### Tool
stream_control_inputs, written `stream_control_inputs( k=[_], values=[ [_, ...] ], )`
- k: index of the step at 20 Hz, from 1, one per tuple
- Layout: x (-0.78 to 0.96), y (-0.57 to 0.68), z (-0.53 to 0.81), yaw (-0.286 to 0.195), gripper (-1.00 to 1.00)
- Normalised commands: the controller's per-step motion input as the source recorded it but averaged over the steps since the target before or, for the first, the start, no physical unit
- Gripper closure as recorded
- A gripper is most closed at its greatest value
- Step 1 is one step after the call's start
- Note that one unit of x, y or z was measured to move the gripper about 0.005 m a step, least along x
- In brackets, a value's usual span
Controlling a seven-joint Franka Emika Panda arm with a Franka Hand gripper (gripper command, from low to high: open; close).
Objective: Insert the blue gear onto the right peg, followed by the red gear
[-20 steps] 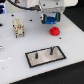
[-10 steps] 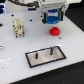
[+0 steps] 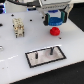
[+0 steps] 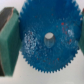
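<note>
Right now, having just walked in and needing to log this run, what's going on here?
The arm's claw is shut on the blue gear, holding it up above the white table; the wrist view shows the pads pressing its toothed rim. The red gear sits on the table just below. The grey plate with its two pegs lies nearer the camera, and both pegs, including the right peg, are bare.

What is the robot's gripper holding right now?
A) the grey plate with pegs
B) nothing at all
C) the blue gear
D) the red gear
C: the blue gear sits clamped between the gripper pads in the wrist view, while the red gear lies on the table below.
</note>
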Motion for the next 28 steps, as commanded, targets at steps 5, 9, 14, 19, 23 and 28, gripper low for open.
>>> stream_control_inputs(
  k=[5, 9, 14, 19, 23, 28],
  values=[
    [0.85, -0.19, 0.18, 0.0, 1.0],
    [0.84, -0.2, 0.12, 0.0, 1.0],
    [0.72, -0.19, 0.03, 0.0, 1.0],
    [0.49, -0.17, -0.03, 0.0, 1.0],
    [0.3, -0.15, -0.08, 0.0, 1.0],
    [0.22, -0.21, -0.14, 0.0, 1.0]
  ],
)
